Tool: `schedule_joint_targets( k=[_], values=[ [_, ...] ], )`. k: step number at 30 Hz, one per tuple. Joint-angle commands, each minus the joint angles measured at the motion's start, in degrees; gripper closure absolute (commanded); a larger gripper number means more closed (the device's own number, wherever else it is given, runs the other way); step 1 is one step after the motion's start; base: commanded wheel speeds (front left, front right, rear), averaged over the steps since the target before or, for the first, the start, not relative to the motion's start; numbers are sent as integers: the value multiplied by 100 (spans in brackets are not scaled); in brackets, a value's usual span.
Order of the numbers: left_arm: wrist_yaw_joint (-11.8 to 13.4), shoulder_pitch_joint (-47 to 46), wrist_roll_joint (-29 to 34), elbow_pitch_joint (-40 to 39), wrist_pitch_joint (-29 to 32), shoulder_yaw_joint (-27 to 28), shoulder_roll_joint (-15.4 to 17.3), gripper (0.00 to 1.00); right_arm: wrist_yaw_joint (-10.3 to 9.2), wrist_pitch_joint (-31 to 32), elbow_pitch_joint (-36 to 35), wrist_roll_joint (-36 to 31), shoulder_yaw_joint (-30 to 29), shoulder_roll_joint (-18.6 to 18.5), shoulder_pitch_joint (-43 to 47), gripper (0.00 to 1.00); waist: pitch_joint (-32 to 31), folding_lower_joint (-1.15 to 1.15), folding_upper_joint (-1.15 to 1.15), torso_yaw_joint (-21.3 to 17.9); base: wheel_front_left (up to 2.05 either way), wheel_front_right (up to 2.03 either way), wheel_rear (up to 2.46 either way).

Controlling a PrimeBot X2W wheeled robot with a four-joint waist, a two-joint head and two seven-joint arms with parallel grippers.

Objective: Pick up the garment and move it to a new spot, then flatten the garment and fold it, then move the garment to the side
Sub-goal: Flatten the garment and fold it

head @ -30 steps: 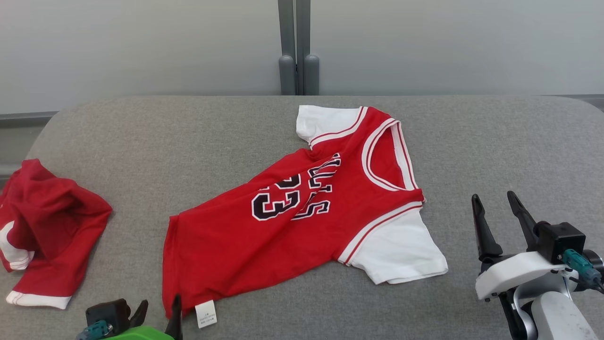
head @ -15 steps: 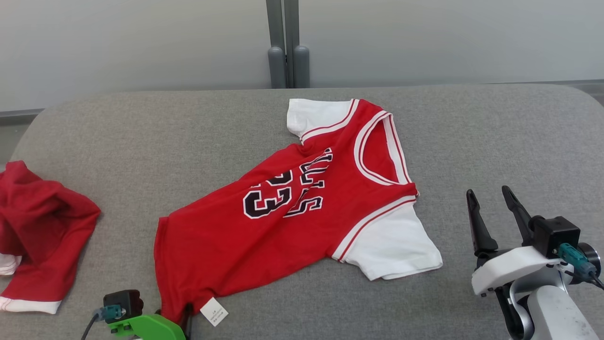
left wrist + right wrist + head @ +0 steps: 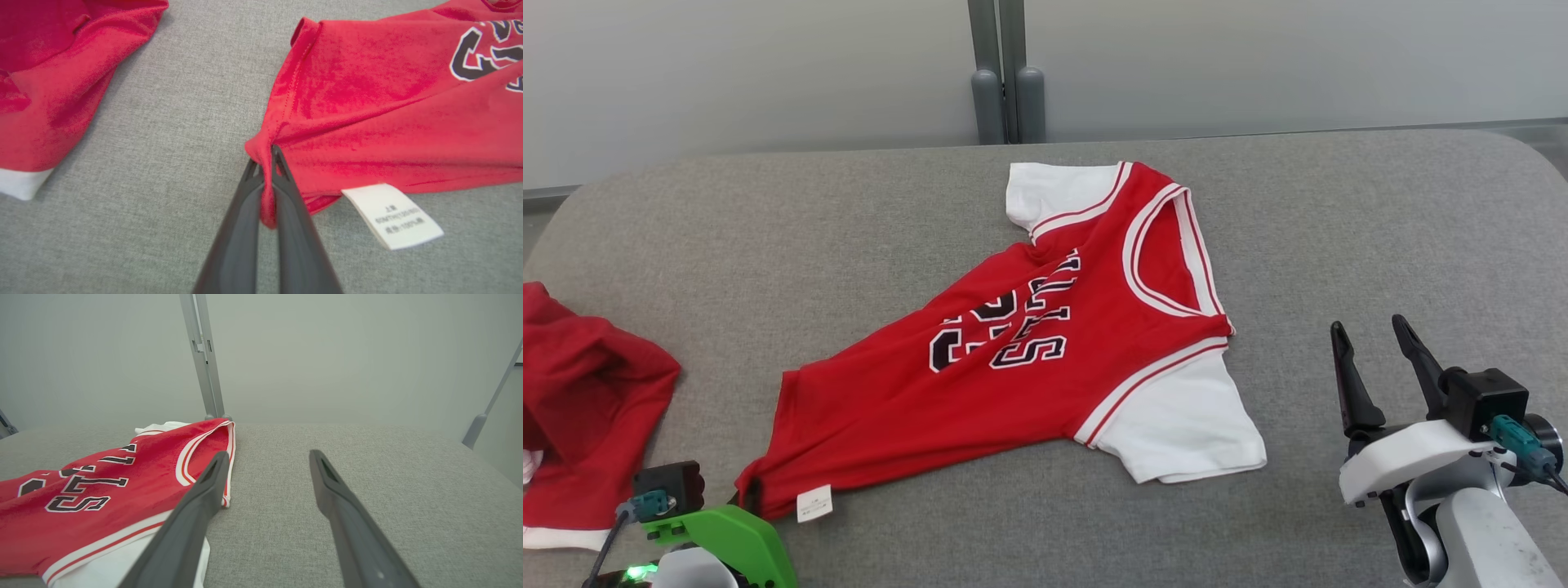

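I am looking at a desk covered in grey woven fabric, with rounded far corners. Behind it stands a plain, matte, pale grey-green wall. A grey metal post rises against the wall near the middle of the desk's far edge. It is split by a narrow slot and has two rounded feet at its base. In the right wrist view a second post slants up past the desk's right end. The light is soft and even, and shadows on the fabric are faint.
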Motion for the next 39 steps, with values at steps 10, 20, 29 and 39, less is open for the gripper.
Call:
schedule_joint_targets(
  k=[10,20,29,39],
  values=[
    [61,200,-80,13,97,-65,-27,0,-6,-15,33,66,57,-2,-12,0,-44,0,0,-80,0,0,0],
    [427,393,342,-1027,-936,243,316,0,-6,-15,-298,153,-3,72,156,0,-313,0,0,-15,0,0,0],
    [634,554,1103,-2291,-1257,721,377,0,-5,-15,-777,401,136,145,254,0,-398,0,0,-35,0,0,0],
    [349,1037,2031,-2517,-1263,1451,-99,0,-5,-15,-743,447,416,172,380,0,-470,0,0,-186,0,0,0]
  ],
)
